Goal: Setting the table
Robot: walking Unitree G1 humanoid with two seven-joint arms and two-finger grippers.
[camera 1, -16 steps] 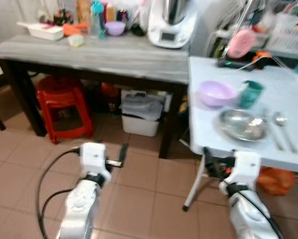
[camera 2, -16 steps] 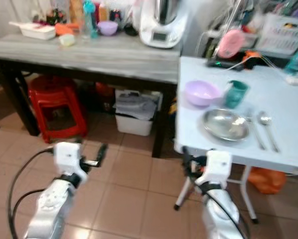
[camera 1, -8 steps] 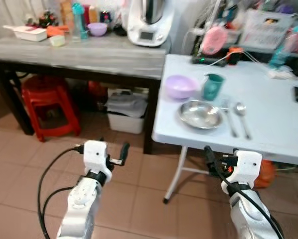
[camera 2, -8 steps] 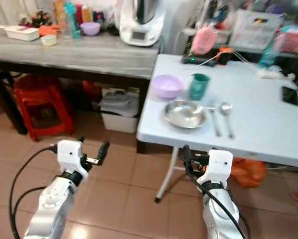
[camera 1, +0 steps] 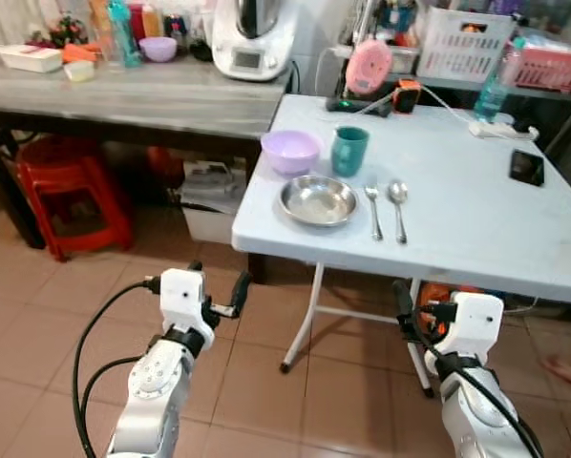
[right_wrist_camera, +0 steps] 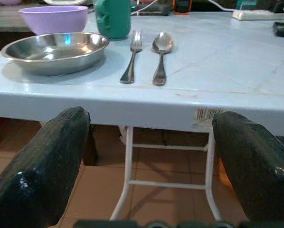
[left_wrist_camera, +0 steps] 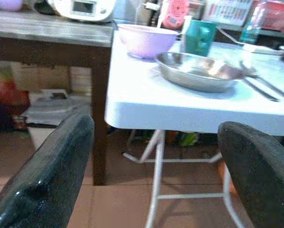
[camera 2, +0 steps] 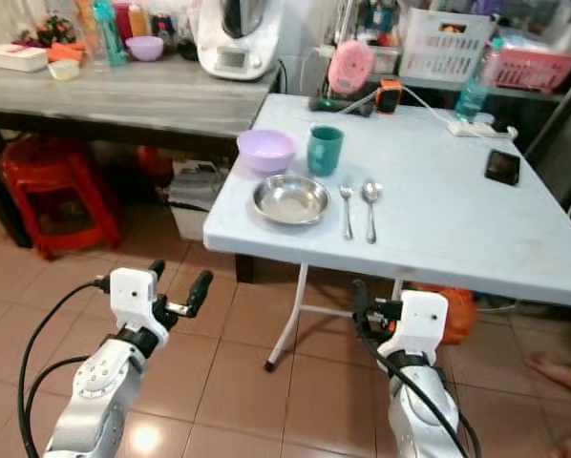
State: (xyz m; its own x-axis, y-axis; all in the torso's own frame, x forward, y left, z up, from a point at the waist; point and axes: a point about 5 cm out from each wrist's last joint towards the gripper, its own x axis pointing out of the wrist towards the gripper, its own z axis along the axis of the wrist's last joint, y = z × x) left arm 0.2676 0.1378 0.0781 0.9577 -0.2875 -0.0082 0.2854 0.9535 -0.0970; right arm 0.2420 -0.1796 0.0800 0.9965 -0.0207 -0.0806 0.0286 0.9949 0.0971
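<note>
White folding surface [camera 1: 476,210] stands on a tiled floor [camera 1: 66,305], butted against a grey wooden surface [camera 1: 142,91] to the robot's left. Place setting is grouped near the white surface's front-left corner: steel plate [camera 1: 317,200], with a lilac bowl [camera 1: 290,151] and a teal cup [camera 1: 349,150] just behind it, and a fork [camera 1: 373,208] and spoon [camera 1: 397,206] lying side by side just right of the plate. Left tool [camera 1: 217,296] is held at about tabletop height, just in front of the white surface's edge, fingers [left_wrist_camera: 47,175] apart and empty. Right tool [camera 1: 410,320] is likewise just in front of the front edge, a little above tabletop height, fingers [right_wrist_camera: 42,166] apart, nothing between them. Red stool [camera 1: 61,191] sits under the grey surface.
</note>
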